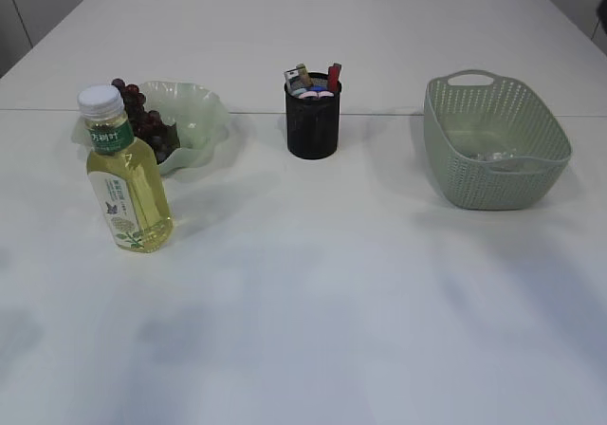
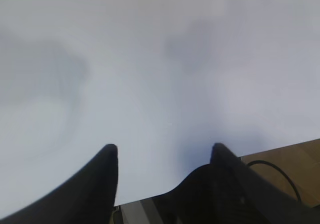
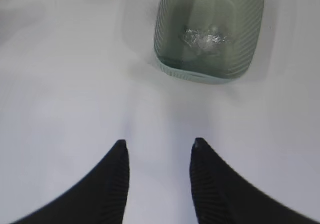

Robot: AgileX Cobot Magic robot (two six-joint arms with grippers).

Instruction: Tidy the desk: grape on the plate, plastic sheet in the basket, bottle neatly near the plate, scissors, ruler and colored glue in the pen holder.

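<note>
Juice bottle (image 1: 126,174) stands upright just in front of grape plate (image 1: 193,126). Left gripper (image 2: 162,156) and right gripper (image 3: 157,151) gape, empty. Risk: a passing arm topples the bottle.

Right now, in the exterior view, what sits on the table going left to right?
Bottle → plate holding the grapes → pen holder → basket. The bottle partly overlaps the plate's left edge but is centred furthest left.
</note>
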